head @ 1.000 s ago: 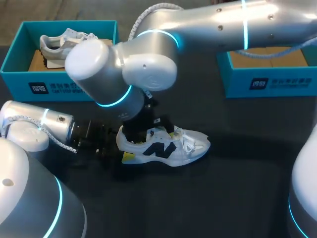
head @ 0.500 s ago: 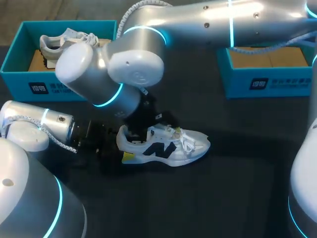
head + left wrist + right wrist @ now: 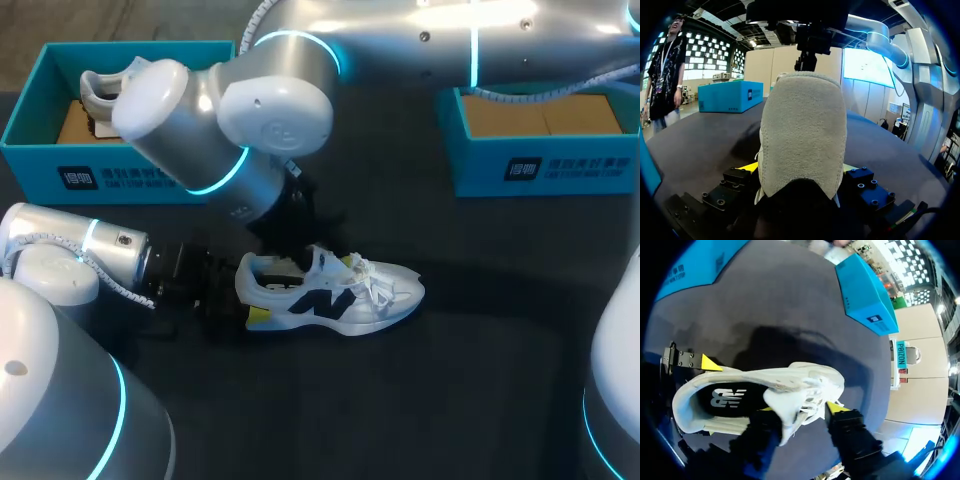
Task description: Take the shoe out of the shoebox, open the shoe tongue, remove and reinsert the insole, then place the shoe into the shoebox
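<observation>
White shoe [image 3: 335,295], beige-grey heel, navy or perhaps black logo, black insole [image 3: 722,397]; teal boxes [image 3: 120,178]; black table [image 3: 460,390].

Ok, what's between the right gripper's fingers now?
The tongue of the white shoe, standing up between the right gripper's fingers, in the right wrist view.

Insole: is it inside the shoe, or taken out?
Inside. The right wrist view shows the dark insole lying flat within the shoe's opening.

Dark logo mark on the white shoe's [image 3: 325,303] side, a white one on its insole [image 3: 727,397]. Upper-left shoebox [image 3: 40,165] and upper-right shoebox [image 3: 480,165] — each front bears a logo panel and small print — illegible.
</observation>
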You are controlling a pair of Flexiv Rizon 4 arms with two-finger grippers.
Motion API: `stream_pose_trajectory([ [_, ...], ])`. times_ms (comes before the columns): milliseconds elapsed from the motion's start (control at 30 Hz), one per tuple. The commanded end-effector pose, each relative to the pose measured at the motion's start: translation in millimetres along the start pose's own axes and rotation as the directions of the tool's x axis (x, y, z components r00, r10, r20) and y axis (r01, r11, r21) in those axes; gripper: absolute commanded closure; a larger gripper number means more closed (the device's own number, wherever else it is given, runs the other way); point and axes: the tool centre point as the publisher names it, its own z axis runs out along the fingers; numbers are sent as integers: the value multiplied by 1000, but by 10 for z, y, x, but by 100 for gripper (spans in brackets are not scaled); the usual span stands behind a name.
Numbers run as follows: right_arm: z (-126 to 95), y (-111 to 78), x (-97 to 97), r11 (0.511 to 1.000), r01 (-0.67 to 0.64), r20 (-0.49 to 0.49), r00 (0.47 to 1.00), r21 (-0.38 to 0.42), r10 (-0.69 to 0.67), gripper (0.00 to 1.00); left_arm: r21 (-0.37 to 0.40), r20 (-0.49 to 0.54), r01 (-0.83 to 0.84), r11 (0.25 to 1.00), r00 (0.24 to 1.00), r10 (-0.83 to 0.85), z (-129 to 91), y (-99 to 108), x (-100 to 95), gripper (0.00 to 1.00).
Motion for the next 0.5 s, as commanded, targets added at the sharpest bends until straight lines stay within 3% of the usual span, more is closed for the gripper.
stream_pose_trajectory([
  [33, -6, -4, -135, 953, -301, -24, 953, 12, 301, 100, 0, 0, 0, 1000, 1000, 0, 40, 29, -23, 100],
  [333, -52, -4, -298, 944, -328, -76, 941, 21, 329, 100, 0, 0, 0, 1000, 1000, 0, 40, 29, -23, 100],
  [500, 30, 32, -424, 947, -321, -115, 940, 24, 322, 100, 0, 0, 0, 1000, 1000, 0, 40, 29, -23, 100],
])
